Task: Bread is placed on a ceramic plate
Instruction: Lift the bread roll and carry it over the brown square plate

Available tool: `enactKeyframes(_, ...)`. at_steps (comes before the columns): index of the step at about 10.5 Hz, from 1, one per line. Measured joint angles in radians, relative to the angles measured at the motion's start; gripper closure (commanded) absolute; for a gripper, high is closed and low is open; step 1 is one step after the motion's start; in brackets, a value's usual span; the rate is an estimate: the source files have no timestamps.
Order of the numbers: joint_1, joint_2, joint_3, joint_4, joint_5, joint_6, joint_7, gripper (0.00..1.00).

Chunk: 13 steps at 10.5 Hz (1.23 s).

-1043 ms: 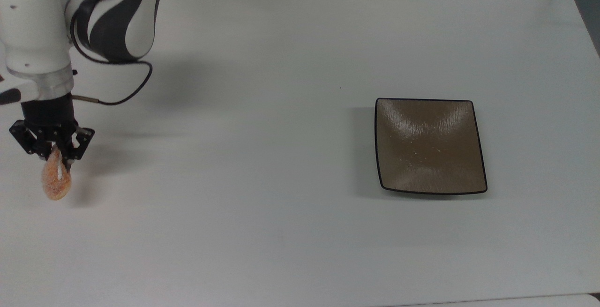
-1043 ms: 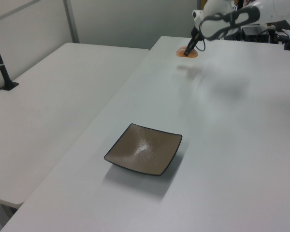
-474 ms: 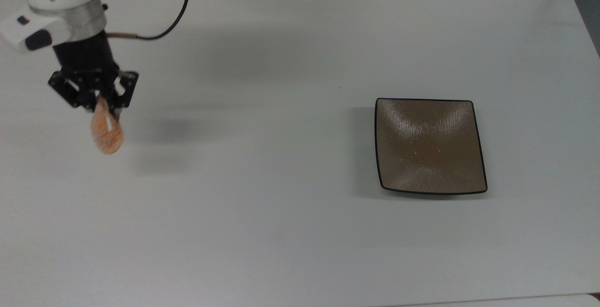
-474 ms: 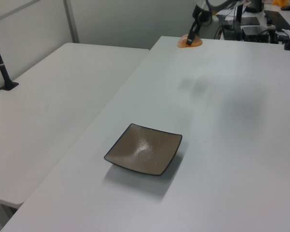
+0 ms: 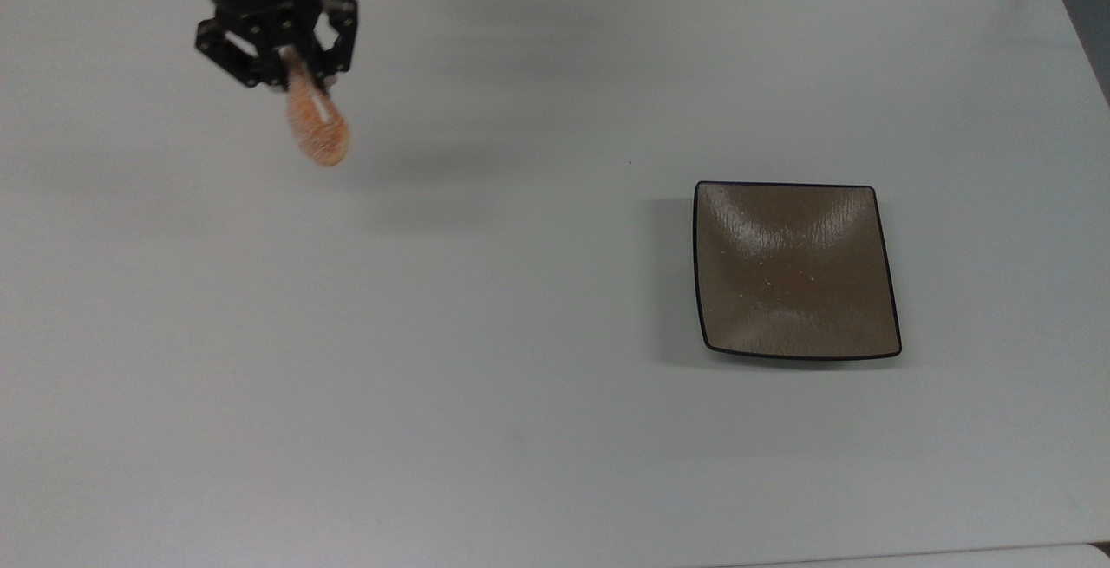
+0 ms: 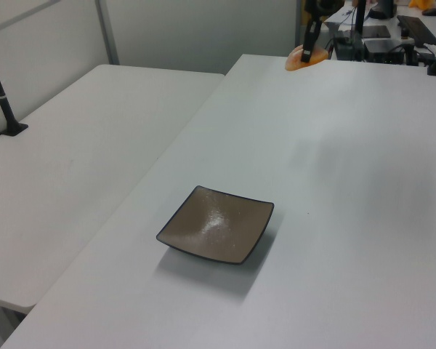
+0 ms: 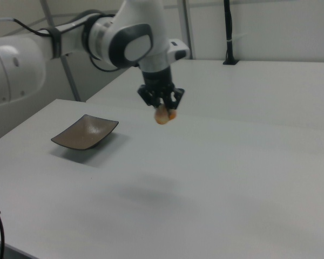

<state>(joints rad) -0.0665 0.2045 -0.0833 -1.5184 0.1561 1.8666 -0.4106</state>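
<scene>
Fingers: the gripper [image 5: 293, 74] had its two fingers pinched on the upper end of the bread [image 5: 318, 127], which hung below them clear of the table [image 5: 520, 429].

Same grip from the side: in the right view the gripper [image 7: 162, 108] pointed straight down and the bread [image 7: 162, 115] dangled from its tips, well above the tabletop, with a soft shadow on the surface below.

Bread's long axis: in the top view it ran from the fingers down and slightly toward the top view's right; a white cream stripe ran along it, and the crust looked orange and speckled.

Bread seen from afar: in the left view it [image 6: 305, 58] was a small orange shape at the far end of the table, under the dark gripper [image 6: 307, 48].

Where the target lay: the ceramic plate [image 5: 867, 204] sat flat on the table, well apart from the bread, toward the top view's right and lower in the picture. In the right view the ceramic plate [image 7: 62, 141] lay toward the right view's left of the gripper.

Plate's state: square, glossy brown, thin black rim, nothing on it but a few pale specks.

What the coming move turned on, as I judged it: a long carry across open table toward the plate, then a descent over its dished centre before letting go.

Brands, labels, writing: none that I could read on bread, plate, arm or table.
</scene>
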Motion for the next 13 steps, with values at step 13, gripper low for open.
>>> enactKeyframes(13,0.383,0.041,0.191,-0.116,-0.152,0.301,0.704,0.82)
